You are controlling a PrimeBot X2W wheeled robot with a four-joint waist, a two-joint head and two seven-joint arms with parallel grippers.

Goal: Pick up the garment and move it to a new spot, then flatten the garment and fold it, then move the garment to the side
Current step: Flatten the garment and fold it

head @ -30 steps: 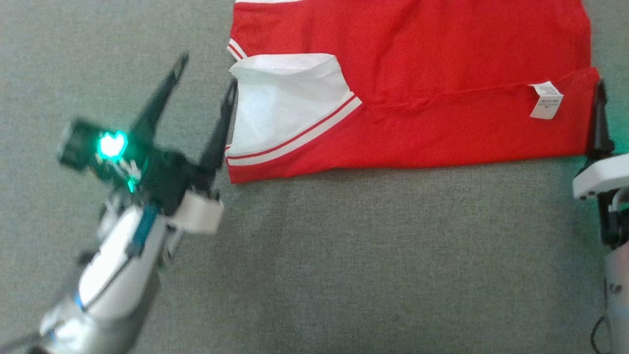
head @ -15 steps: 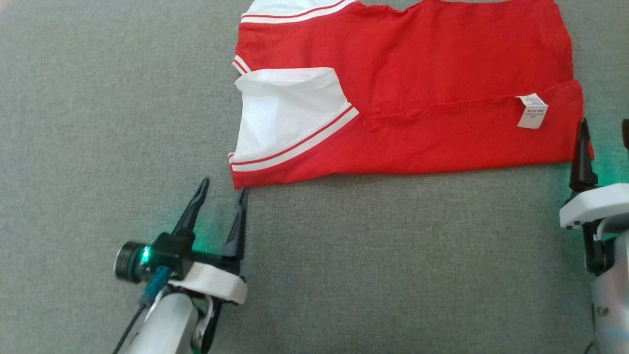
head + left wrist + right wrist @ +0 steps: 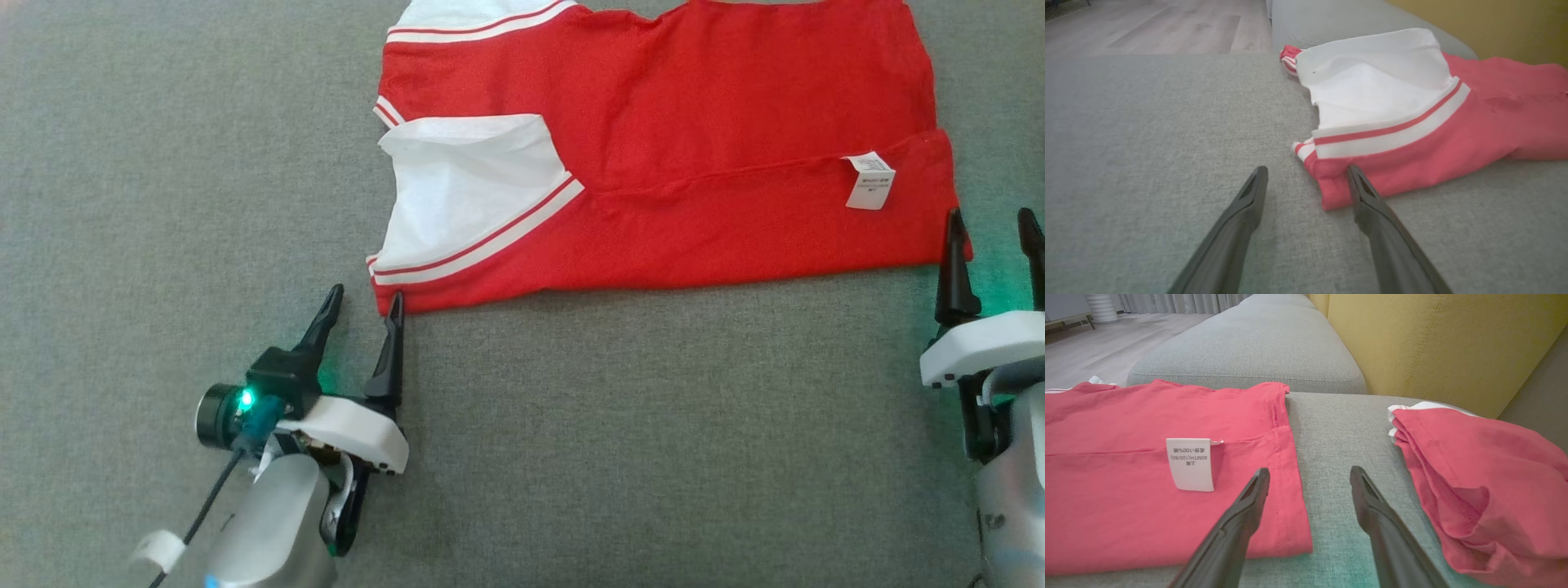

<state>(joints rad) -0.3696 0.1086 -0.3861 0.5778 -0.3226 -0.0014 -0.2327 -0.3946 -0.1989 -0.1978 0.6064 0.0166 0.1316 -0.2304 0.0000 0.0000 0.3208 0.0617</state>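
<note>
The garment (image 3: 694, 155), a red shirt with white striped sleeves, lies partly folded on the grey cushion (image 3: 571, 425); a white label (image 3: 869, 180) shows near its right end. My left gripper (image 3: 364, 298) stands open at the near-left corner, its right finger touching or just beside the red hem. In the left wrist view that corner of the garment (image 3: 1331, 192) sits between the open left gripper (image 3: 1306, 169) fingers. My right gripper (image 3: 991, 216) is open at the near-right corner. In the right wrist view the right gripper (image 3: 1309, 470) straddles the edge of the garment (image 3: 1126, 490).
A second red garment (image 3: 1486, 465) lies bunched to the right of my right gripper. A yellow back cushion (image 3: 1433, 339) rises behind it. Another grey seat cushion (image 3: 1249, 343) lies past the garment, with wood floor (image 3: 1147, 28) beyond the left end.
My left gripper has drawn back from beside the white sleeve to the garment's near-left corner. The right gripper has come further into view by the right edge. The head camera has shifted.
</note>
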